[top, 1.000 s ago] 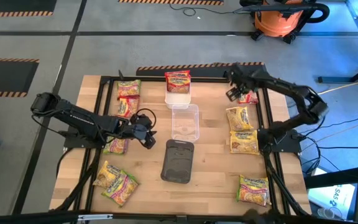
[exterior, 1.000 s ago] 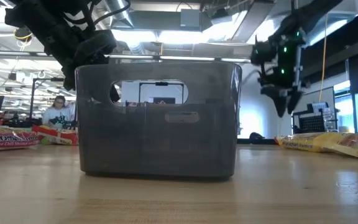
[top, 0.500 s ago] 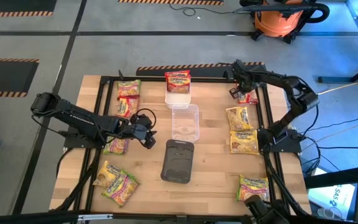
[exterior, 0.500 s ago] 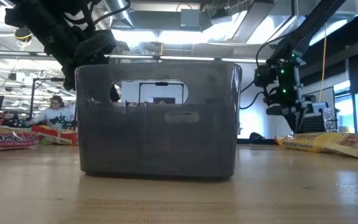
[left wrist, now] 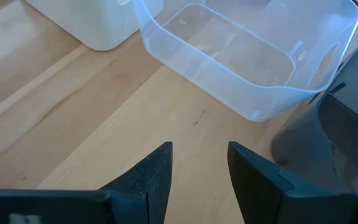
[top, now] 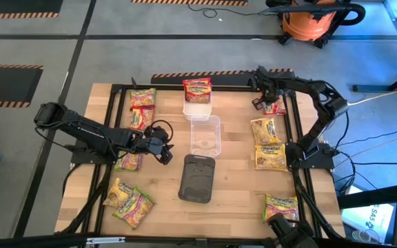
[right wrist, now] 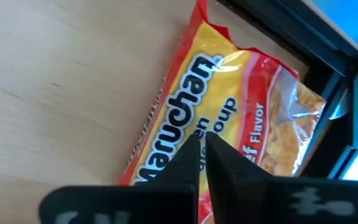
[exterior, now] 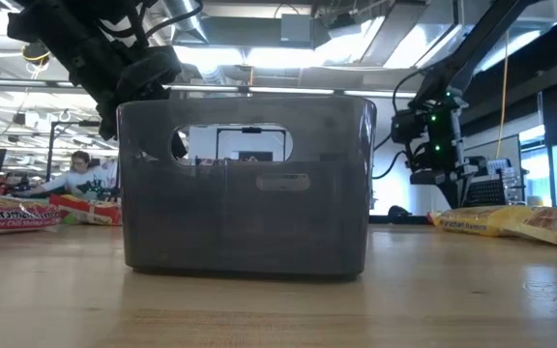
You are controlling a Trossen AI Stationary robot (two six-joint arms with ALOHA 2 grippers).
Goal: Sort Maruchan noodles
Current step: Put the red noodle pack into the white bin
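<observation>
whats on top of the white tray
A red-orange packet lies across the white tray's far end. What is under the packet, inside the tray, is hidden; the near part looks bare.

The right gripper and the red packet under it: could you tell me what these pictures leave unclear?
- Whether the right gripper pinches the red packet: its shut fingertips cover the contact spot in the right wrist view.
- High view: the arm hides most of that packet.
- Low view: the gripper shows, but no packet can be made out beneath it.
- Packet flavour text: cut off by the fingers.
</observation>
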